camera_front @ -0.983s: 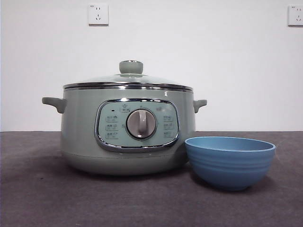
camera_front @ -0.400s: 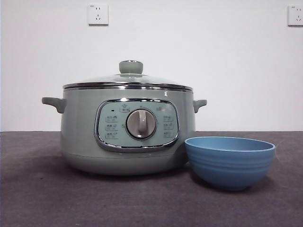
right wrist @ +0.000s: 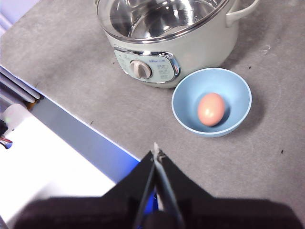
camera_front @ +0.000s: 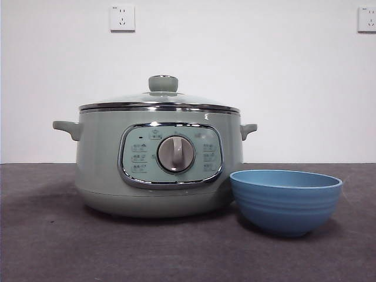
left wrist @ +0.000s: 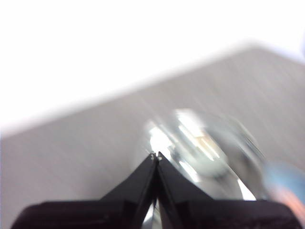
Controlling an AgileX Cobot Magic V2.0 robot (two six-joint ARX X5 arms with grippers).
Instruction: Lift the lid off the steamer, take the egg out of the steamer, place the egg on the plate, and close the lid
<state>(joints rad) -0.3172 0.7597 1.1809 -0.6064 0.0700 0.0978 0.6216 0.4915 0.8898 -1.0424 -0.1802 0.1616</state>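
A: Lid [camera_front: 160, 100] sits flat on the steamer [camera_front: 158, 170], its steel rim level all round and the knob [camera_front: 163, 83] upright at the centre. The egg [right wrist: 211, 109] lies in the plate [right wrist: 212, 101], which stands just beside the steamer's front, towards the worktop's front edge.

B: So what is left to get right?

A: By my reading, very little. The closing step looks done; the only care now is to keep both arms clear of the pot and the plate.

B: Where are the hands?

A: The right hand [right wrist: 156, 151] hangs above the worktop's near edge, well apart from the plate, its jaws pressed together on nothing. The left hand [left wrist: 156, 155] is also closed tip to tip and empty; its view is blurred, with the glass of the lid behind the tips, so I can't tell how near it is.

B: Any risk?

A: A sideways brush against the knob could skew the lid. I'd judge a straight rise safest for the left arm.
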